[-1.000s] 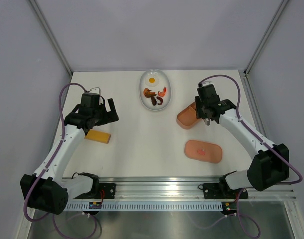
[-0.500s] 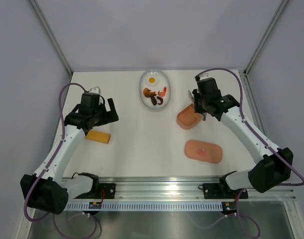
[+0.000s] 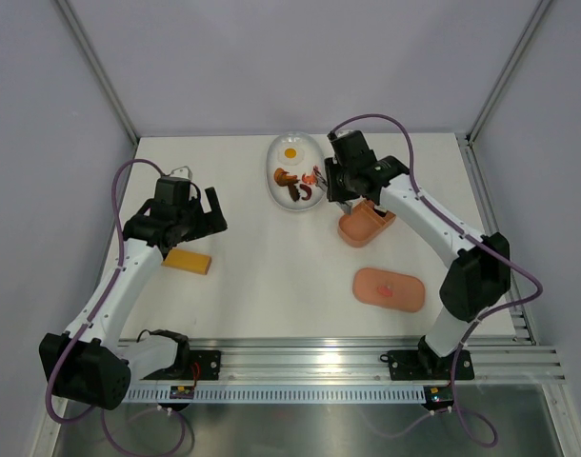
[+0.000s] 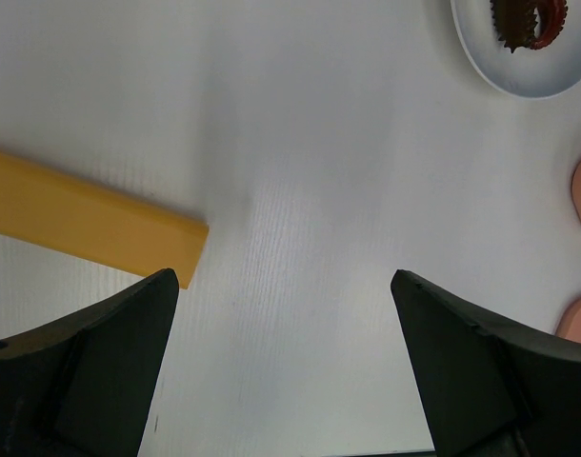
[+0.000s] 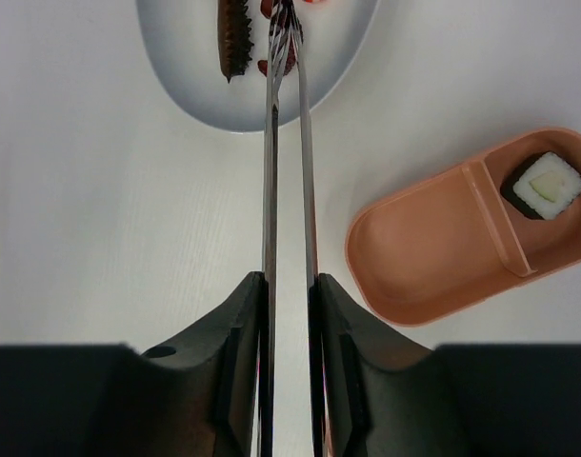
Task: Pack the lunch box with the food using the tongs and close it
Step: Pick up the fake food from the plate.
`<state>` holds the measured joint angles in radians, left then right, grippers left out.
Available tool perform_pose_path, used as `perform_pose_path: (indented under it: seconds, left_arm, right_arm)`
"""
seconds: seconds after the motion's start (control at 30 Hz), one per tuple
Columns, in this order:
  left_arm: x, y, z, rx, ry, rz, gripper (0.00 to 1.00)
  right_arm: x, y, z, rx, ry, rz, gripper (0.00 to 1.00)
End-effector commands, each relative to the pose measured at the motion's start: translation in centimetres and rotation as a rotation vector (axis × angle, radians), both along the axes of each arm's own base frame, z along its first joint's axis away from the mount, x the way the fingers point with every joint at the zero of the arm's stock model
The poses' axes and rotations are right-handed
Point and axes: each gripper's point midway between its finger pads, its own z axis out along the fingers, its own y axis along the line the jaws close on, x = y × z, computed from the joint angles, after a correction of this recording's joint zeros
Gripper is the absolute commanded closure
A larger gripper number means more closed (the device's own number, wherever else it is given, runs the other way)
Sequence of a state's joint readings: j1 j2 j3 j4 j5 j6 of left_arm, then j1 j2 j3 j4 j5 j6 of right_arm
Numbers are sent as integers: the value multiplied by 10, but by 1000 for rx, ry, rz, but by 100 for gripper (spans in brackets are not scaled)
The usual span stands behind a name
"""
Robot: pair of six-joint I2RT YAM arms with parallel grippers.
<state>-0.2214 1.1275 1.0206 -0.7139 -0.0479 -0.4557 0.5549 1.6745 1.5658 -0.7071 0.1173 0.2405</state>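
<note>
Tongs, right wrist view: tongs [image 5: 285,190] run straight up the middle of the frame, arms narrow, tips nearly together at a dark red piece [image 5: 290,59] on the white dish [image 5: 186,76]; whether they pinch it cannot be told.
Right gripper, right wrist view: right gripper [image 5: 289,286] is clamped on both tong arms at lower centre.
Lunch box, right wrist view: lunch box [image 5: 414,248] sits at the right, open, with a black-and-white piece [image 5: 550,186] in its small compartment.
Right arm, top view: it stretches from the lower right up to the frame's centre, wrist beside the dish's right rim.
Left arm, top view: bent at the left, with the left gripper [image 3: 210,211] above the table [image 3: 262,276], near the yellow block [image 3: 187,261].
Lid, top view: lid [image 3: 390,289] lies flat below the lunch box, apart from it.
Fried egg, top view: fried egg [image 3: 290,152] is at the dish's upper end.
Left gripper, left wrist view: fingers [image 4: 110,362] are spread wide with nothing between them; the yellow block lies at the left edge.
Change: a second ago the right gripper stood over the lunch box; it has swung left to the dish. The left arm has not moved.
</note>
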Motion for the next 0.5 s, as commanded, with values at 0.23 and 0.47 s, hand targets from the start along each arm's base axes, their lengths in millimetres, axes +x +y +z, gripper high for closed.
perform_pose_path:
  seconds: [0.23,0.47]
  left_arm:
    - [0,-2,11,-21,-40,3,1]
    - [0,-1,11,-15,-41,5,1]
  right_arm:
    - [29,30,-13,-1,31,13,55]
    - [30,32,-31,-23,70,27,50]
